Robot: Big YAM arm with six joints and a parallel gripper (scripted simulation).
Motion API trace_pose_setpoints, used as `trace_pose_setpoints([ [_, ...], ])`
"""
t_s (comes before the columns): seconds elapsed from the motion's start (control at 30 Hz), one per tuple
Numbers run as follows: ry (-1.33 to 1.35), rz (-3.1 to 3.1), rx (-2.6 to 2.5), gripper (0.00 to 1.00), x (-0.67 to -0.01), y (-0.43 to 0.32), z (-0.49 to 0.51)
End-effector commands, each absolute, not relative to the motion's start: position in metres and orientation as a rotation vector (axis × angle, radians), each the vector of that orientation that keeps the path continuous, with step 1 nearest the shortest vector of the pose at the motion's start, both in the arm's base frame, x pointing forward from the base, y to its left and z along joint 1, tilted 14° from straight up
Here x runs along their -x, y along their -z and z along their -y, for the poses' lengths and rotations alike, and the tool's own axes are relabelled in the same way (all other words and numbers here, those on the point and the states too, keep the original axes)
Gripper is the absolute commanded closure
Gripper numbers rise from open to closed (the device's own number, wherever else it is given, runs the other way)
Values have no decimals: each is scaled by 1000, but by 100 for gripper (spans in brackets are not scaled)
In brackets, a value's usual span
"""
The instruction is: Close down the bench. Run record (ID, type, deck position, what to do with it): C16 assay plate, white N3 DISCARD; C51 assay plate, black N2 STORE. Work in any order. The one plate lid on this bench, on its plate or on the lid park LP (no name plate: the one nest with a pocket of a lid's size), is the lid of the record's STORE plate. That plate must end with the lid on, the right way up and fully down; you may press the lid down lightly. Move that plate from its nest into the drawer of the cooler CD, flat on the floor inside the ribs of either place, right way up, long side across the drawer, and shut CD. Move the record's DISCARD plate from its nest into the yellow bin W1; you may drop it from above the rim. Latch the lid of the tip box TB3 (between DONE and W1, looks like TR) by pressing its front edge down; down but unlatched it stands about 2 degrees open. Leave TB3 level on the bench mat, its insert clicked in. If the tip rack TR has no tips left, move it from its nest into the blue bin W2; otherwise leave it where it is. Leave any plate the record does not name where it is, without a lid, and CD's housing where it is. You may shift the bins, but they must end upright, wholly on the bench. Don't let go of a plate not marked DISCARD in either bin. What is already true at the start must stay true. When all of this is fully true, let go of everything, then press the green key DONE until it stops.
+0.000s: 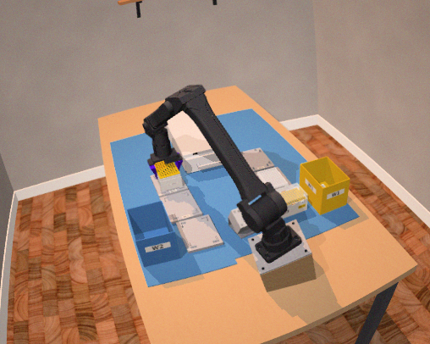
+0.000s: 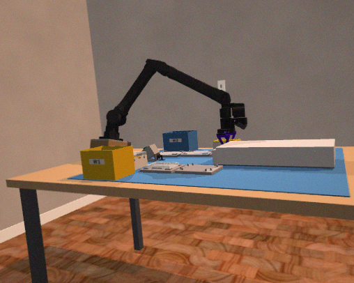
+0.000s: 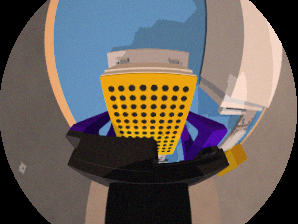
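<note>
You see the tip rack TR (image 1: 168,174), a grey box with a yellow insert of dark empty holes, upright at the far left, clamped by the end effector (image 1: 164,164).

fingertips: the black gripper (image 1: 168,166) shows its own purple tips on both sides of the yellow perforated insert of the white tip rack (image 3: 148,112).
rack base: cut off by the black wrist body in the wrist view.
bin label: the text on the blue open bin (image 2: 180,140) is too small to read from the exterior view.
green key: not visible in any view.
</note>
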State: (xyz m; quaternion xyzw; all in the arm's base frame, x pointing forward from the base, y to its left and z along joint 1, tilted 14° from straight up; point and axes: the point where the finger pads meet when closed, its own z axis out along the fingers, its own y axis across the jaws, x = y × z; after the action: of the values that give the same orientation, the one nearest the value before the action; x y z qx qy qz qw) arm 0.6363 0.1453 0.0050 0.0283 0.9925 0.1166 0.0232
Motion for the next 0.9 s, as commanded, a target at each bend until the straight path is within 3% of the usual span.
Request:
trace_pose_setpoints([
  [0.0, -376, -2974, -82, 100, -662, -56, -139],
  [0.87, -376, -2971, -83, 100, -660, -89, -130],
])
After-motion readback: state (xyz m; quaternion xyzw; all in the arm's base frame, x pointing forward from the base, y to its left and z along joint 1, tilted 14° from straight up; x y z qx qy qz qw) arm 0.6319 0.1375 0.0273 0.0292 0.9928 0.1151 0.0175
